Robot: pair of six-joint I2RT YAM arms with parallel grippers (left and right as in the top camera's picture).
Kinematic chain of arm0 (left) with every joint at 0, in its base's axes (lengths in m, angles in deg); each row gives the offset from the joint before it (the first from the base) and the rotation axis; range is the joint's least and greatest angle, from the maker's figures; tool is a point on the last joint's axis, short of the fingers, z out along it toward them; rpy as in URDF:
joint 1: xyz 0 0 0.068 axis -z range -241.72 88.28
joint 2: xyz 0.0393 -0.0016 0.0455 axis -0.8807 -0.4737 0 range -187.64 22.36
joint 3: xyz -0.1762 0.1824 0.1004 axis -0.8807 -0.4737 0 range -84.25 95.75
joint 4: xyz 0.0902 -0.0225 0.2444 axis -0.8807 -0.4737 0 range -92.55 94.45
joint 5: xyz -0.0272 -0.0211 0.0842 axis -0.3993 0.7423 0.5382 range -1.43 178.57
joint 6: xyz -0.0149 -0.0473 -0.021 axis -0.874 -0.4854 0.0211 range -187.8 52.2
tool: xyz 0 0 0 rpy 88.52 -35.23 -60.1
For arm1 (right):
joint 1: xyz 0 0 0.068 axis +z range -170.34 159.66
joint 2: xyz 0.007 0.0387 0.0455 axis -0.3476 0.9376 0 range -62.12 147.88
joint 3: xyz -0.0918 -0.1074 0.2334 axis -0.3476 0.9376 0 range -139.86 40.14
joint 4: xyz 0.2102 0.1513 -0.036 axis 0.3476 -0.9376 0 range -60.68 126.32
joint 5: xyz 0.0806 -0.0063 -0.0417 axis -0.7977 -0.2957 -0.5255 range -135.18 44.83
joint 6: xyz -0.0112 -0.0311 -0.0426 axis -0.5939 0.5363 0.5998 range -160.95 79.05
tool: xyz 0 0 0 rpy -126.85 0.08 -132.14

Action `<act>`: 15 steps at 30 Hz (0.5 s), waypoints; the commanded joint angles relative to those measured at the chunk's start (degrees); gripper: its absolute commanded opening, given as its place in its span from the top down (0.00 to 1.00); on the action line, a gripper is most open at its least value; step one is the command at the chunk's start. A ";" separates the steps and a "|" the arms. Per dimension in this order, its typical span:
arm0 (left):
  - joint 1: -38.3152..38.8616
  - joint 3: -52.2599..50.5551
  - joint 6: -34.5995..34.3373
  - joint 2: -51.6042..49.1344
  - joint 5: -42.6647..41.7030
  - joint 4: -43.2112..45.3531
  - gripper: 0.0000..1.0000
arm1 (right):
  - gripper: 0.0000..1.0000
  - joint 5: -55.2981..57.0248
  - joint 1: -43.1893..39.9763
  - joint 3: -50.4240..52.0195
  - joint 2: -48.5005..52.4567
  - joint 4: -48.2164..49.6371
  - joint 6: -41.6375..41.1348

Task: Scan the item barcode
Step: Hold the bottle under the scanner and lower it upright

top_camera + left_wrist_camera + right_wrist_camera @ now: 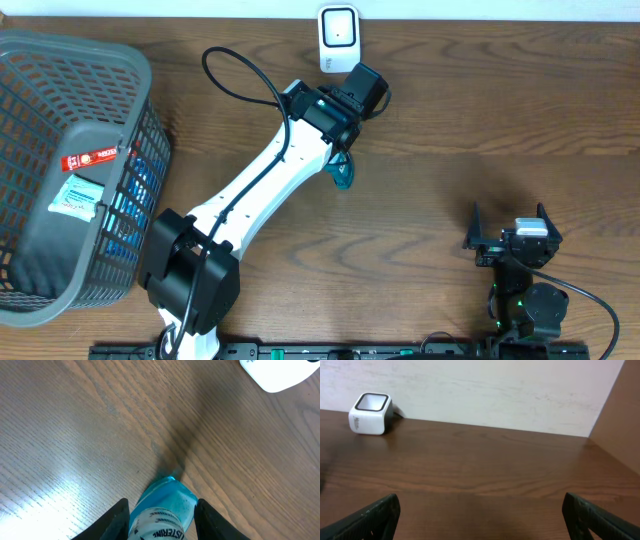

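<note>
Hovering over open table (450, 110) near its far edge, scanner (338, 38) just ahead, my left gripper (161, 510) clamps the mouthwash bottle (166, 494) between its fingers; my right gripper (480, 502) gapes empty, well apart.

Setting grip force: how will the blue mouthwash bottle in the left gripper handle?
The mouthwash bottle looks like smooth plastic, so it may slip between the fingers. Its rounded body would probably roll if laid down. It seems small beside the gripper, so it is likely light.
</note>
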State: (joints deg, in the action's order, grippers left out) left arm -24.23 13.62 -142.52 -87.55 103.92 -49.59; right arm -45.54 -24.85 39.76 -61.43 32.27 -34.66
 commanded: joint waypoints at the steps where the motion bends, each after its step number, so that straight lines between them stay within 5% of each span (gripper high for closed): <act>1: 0.76 1.01 0.81 -0.59 0.57 -0.35 0.57 | 0.01 0.24 0.44 0.07 -0.37 -0.26 -0.63; 15: 2.62 1.01 1.18 -0.59 0.74 -0.28 0.57 | 0.01 0.24 0.44 0.07 -0.37 -0.26 -0.63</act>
State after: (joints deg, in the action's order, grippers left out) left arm -21.76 13.62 -142.48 -87.55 103.92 -49.55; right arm -45.54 -24.85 39.76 -61.43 32.27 -34.66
